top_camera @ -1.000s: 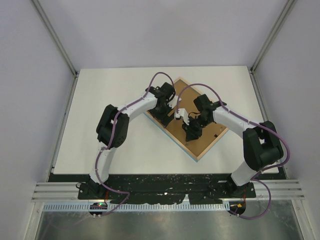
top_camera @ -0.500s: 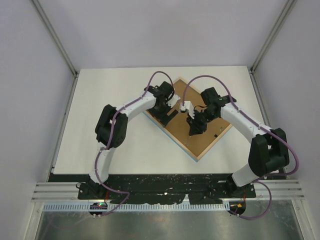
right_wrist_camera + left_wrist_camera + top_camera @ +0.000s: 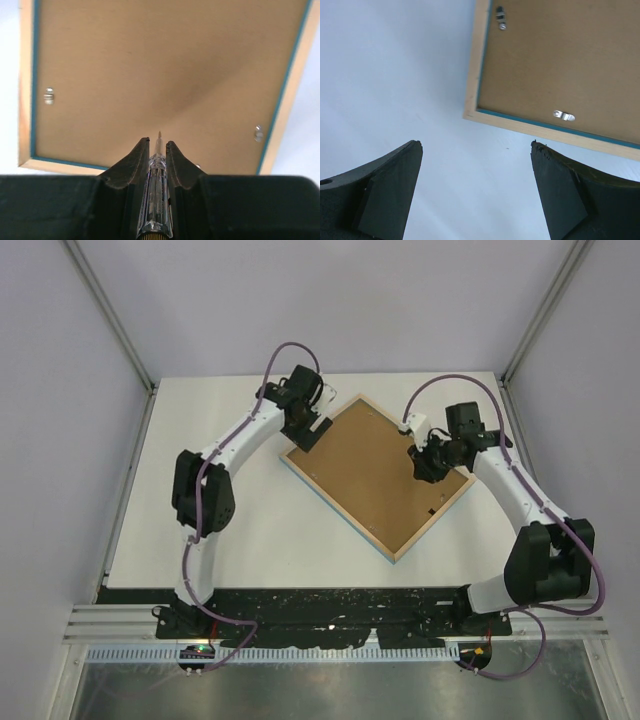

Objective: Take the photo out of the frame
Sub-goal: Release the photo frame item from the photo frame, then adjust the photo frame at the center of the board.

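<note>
So on the table [image 3: 280,540] the frame [image 3: 471,65] lies face-down with its brown backing board [image 3: 370,470] in place, so the photo's hidden underneath and I reckon I'm at the unclipping step. Left gripper [image 3: 475,145] hangs wide open and empty off the frame's corner, while the right gripper [image 3: 157,141] is clamped on a clear-handled screwdriver [image 3: 156,200], whose tip next needs to catch a metal tab [image 3: 563,115]. No readable brand or writing anywhere.

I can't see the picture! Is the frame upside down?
Yes, face down: the frame shows its wooden back, and the brown backing board sits clipped inside.
</note>
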You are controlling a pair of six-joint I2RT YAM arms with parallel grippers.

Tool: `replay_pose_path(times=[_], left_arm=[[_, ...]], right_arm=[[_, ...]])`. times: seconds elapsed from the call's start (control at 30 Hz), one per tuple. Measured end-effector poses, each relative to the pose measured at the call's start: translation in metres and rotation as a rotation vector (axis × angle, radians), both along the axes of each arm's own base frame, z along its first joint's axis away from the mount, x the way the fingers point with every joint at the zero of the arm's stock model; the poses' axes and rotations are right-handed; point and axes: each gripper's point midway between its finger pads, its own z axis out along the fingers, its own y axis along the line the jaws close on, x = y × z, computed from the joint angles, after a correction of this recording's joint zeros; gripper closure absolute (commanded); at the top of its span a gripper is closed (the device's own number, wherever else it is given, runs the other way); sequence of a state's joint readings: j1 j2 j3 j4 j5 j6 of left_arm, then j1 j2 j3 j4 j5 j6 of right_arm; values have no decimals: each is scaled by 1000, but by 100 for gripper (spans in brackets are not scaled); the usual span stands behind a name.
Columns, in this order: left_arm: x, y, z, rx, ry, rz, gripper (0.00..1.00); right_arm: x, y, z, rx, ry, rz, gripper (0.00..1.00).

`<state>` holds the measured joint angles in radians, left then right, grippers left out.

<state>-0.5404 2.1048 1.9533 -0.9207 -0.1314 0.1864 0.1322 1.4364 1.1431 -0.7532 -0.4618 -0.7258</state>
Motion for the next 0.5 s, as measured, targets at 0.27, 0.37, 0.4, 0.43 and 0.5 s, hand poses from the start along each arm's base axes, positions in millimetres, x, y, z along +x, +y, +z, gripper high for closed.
replay_pose_path(times=[0.27, 0.37, 0.4, 0.43, 0.5], left_arm=[[37, 32, -5, 179, -87, 43, 5], [41, 41, -23, 258, -69, 36, 5], [41, 43, -29, 281, -64, 33, 5], [42, 45, -33, 303, -60, 28, 5], [43, 48, -38, 328, -56, 23, 5]], right_arm=[[32, -64, -7, -95, -56, -243, 92], [43, -89, -17, -131, -55, -318, 92], [45, -96, -21, -143, -51, -338, 92], [48, -102, -25, -155, -49, -357, 92], [51, -111, -30, -173, -46, -382, 92]])
